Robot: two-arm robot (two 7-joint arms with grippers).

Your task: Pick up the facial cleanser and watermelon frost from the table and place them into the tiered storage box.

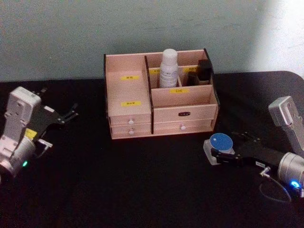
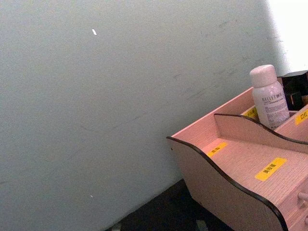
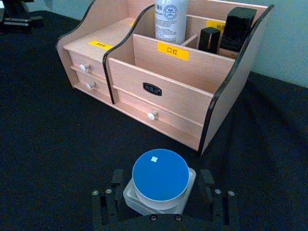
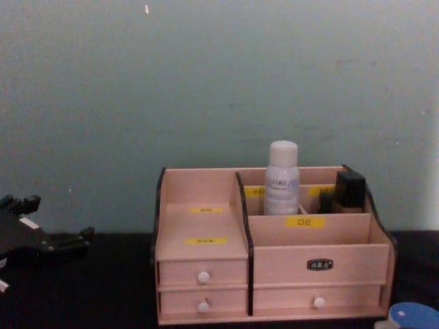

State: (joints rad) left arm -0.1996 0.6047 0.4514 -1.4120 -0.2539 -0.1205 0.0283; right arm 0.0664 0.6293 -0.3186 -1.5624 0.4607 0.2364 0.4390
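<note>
a blue-lidded frosted jar (image 3: 160,174) sits on the black worktop (image 1: 142,185) off the front right corner of the pink organiser (image 1: 183,113), between the open fingers of the right gripper (image 3: 162,182), while the white bottle (image 1: 168,66) stands upright in a rear compartment and the left gripper (image 1: 70,113) hangs open near the worktop's left edge.

Head view looks down on the tiered storage box (image 1: 183,97), frame centre. Chest view faces its front level, from lower. Right wrist view sits close before it; left wrist view beside its end wall. All share it.
</note>
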